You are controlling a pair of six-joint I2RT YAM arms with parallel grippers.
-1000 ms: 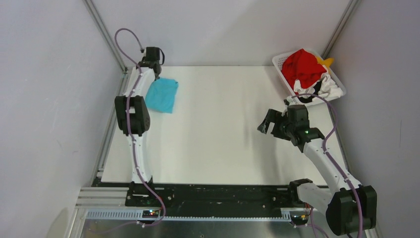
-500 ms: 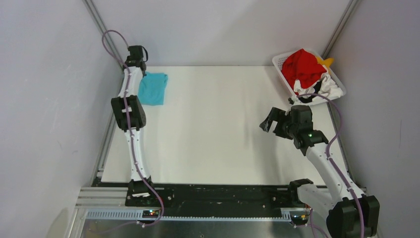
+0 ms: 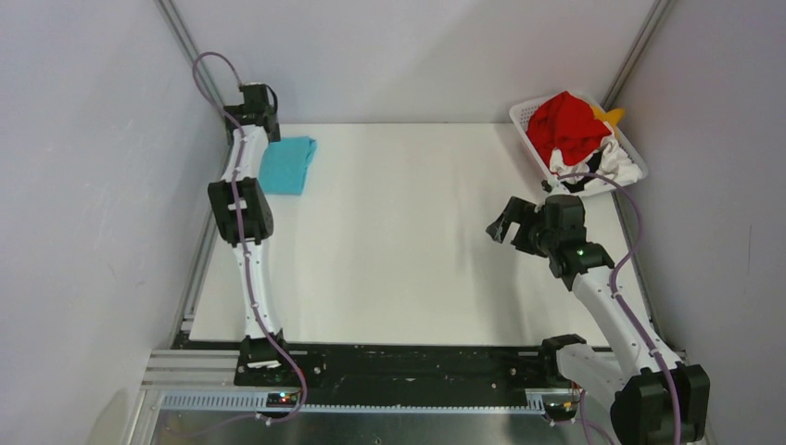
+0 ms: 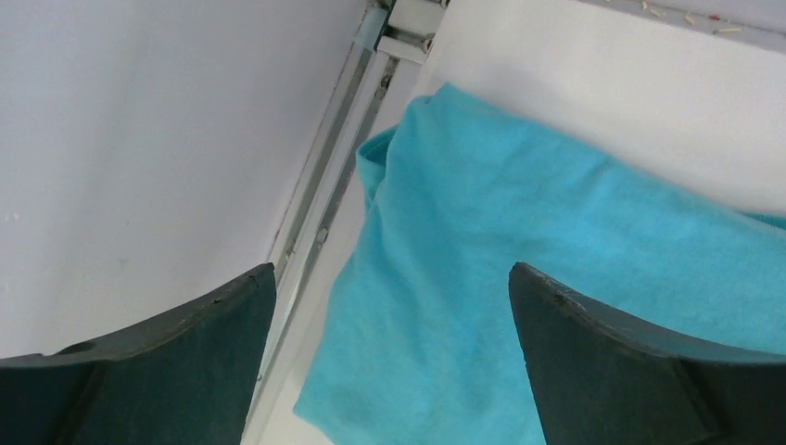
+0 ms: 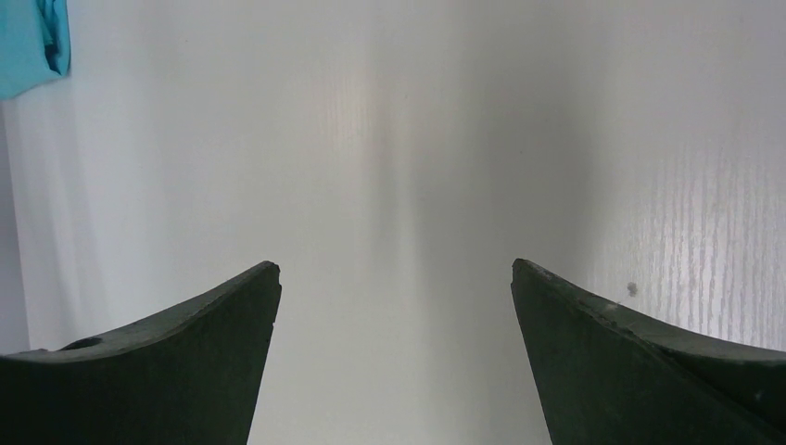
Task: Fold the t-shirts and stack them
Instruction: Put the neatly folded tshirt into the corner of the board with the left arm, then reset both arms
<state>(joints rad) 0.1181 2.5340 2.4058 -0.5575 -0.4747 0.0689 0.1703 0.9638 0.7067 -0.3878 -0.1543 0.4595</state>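
Teal t-shirt (image 3: 287,165) shifted into table's (image 3: 399,241) far-left corner; left gripper (image 4: 391,278) and right gripper (image 5: 396,273) jaws spread.

The left arm (image 3: 252,278) and right arm (image 3: 607,301) are white, with black joints and purple cables (image 3: 194,76). The left hand (image 4: 392,269) and right hand (image 5: 396,266) are dark.

Overhead looking down on whole table (image 3: 399,241), left wrist close above teal t-shirt (image 4: 445,232), visible in all three

A teal t-shirt (image 3: 287,165) is being seen folded flat at the worktop's (image 3: 417,232) far left corner. A red t-shirt (image 3: 565,125), a white-and-black t-shirt (image 3: 614,167) and a yellow-orange t-shirt (image 3: 612,116) are being seen crumpled in the far-right basket (image 3: 522,113).
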